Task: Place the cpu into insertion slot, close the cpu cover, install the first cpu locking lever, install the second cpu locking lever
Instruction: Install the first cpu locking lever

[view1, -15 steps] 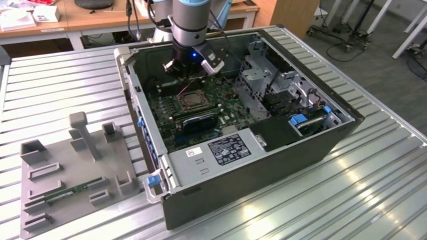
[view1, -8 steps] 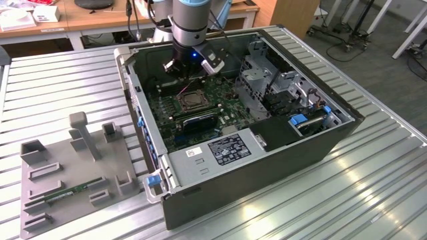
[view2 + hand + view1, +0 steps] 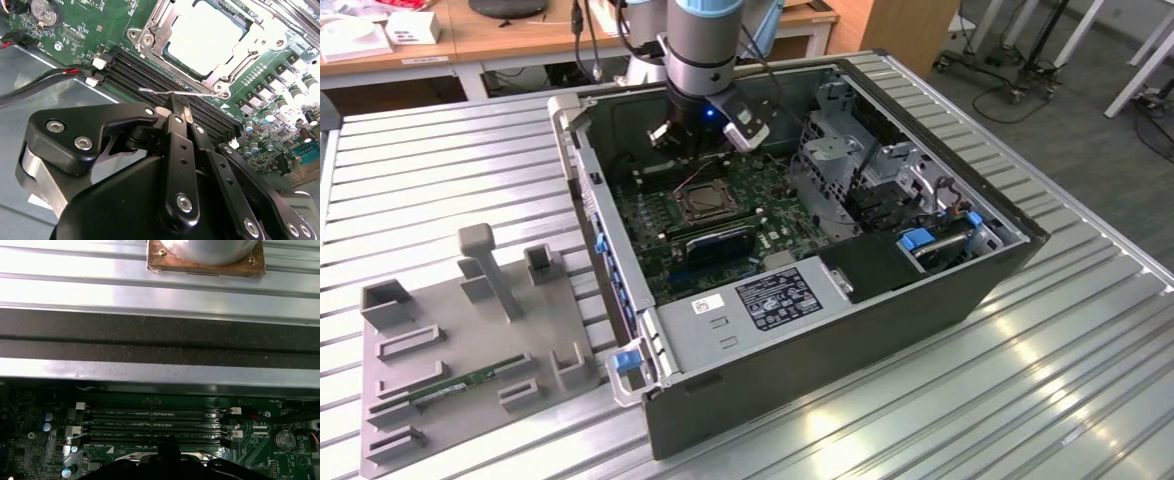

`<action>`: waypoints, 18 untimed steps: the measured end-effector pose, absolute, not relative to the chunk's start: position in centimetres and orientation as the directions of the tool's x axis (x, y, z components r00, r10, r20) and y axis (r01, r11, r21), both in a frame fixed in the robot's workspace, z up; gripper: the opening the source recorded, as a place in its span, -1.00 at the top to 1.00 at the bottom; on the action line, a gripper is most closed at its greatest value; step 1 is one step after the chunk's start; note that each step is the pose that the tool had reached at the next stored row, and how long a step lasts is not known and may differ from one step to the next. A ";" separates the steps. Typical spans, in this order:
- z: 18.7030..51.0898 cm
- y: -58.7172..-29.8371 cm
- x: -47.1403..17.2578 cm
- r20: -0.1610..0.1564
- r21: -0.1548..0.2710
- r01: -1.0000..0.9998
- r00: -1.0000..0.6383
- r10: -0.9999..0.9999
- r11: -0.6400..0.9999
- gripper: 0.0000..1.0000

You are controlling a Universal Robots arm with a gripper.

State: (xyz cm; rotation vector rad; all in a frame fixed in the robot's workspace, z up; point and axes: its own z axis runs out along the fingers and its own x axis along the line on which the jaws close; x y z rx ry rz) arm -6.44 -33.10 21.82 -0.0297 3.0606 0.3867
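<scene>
Since my gripper (image 3: 176, 102) is shut tight, holding nothing I think, the thin lever (image 3: 155, 92) may slip off its tips.

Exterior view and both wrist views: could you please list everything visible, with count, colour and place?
table: one, silvery slats, under everything.
computer case: one, dark grey, open, on the table.
motherboard: one, green, inside the case.
cpu cover: one, silvery frame, mid-motherboard.
cpu: one, pale silver, in the cover's window.
memory slots: four, black, beside the cover.
locking lever: one, silvery wire, between cover and slots.
coin battery: one, silver, on the motherboard.
fixture tray: one, grey, exterior view's left, on the table.
memory stick: one, green, on the tray.
gripper: one, black, shut, over the slots by the lever.
</scene>
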 end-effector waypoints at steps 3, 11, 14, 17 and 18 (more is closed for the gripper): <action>21.7 -33.1 -6.2 -0.058 0.248 -0.026 -0.998 -0.012 0.968 0.79; 21.2 -33.2 -5.7 -0.058 0.248 -0.026 -0.998 -0.012 0.968 0.79; 21.0 -33.2 -5.6 -0.058 0.248 -0.026 -0.998 -0.012 0.968 0.79; 20.8 -33.2 -5.4 -0.058 0.248 -0.026 -0.998 -0.012 0.968 0.79; 20.7 -33.2 -5.4 -0.058 0.248 -0.026 -0.998 -0.012 0.968 0.79</action>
